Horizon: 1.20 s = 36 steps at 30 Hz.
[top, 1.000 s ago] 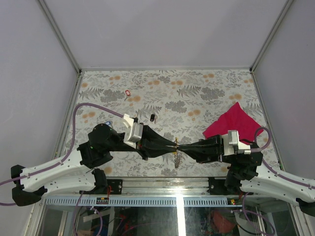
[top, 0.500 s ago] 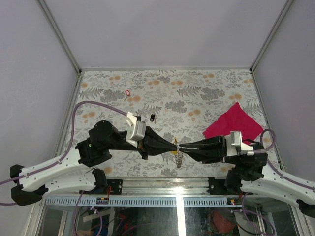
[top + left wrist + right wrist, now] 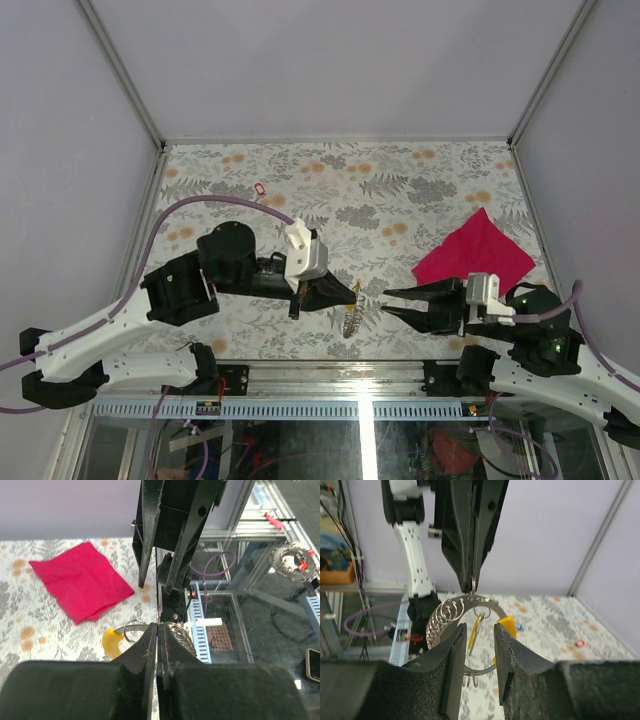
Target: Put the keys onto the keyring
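Observation:
The keyring (image 3: 492,601), a thin metal loop with a row of small split rings and a yellow piece (image 3: 507,625), hangs from my left gripper (image 3: 356,291), which is shut on one of its small rings. A yellow key (image 3: 475,628) dangles from the loop. In the left wrist view the keyring (image 3: 134,626) shows on both sides of the closed jaws. My right gripper (image 3: 385,303) stands open just right of the keyring, with the loop beyond its fingertips (image 3: 460,628). A red key (image 3: 260,188) and a blue key (image 3: 519,627) lie on the table. The black key is hidden.
A magenta cloth (image 3: 474,250) lies on the flowered table (image 3: 400,190) at the right, behind my right arm. The table's near edge and metal frame (image 3: 330,372) run just below the grippers. Grey walls enclose the other three sides.
My right gripper has opened and drawn back to the right, off the keyring. My left arm has turned, and the keyring now hangs from it alone.

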Motion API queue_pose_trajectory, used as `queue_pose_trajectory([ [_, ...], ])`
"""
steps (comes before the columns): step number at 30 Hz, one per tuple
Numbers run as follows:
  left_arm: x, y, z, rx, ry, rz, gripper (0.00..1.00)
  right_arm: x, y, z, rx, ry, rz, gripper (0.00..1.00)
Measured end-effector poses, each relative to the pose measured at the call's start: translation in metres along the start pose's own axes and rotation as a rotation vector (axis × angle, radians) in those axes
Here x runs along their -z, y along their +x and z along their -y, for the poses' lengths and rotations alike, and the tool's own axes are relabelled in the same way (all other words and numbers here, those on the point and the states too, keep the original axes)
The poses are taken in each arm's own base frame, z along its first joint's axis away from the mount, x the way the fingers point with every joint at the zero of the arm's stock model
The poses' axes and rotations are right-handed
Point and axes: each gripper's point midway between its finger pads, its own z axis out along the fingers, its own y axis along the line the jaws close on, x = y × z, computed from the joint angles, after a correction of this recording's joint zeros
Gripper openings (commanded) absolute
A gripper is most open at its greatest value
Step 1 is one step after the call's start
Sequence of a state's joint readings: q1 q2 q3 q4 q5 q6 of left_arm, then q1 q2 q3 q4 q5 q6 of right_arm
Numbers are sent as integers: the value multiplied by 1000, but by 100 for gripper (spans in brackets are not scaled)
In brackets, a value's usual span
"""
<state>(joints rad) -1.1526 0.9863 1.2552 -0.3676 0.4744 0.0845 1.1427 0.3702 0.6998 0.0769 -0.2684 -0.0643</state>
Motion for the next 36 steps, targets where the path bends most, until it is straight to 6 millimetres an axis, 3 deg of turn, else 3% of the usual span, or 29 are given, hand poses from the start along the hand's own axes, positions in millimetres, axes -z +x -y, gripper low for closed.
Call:
queue_pose_trajectory([
  [7,-3,22,-9,11,-24,-147,0,5,32,0,0,3,-127,36],
  [18,-5,44,-11,5,-33,-258,0,-6,41,2,13,-5,-152,35],
  [27,-6,47,-11,-19,-36,-280,0,-21,63,-4,7,-68,-214,25],
  [36,-5,50,-12,-23,-42,-294,0,-22,63,-7,8,-86,-213,21],
])
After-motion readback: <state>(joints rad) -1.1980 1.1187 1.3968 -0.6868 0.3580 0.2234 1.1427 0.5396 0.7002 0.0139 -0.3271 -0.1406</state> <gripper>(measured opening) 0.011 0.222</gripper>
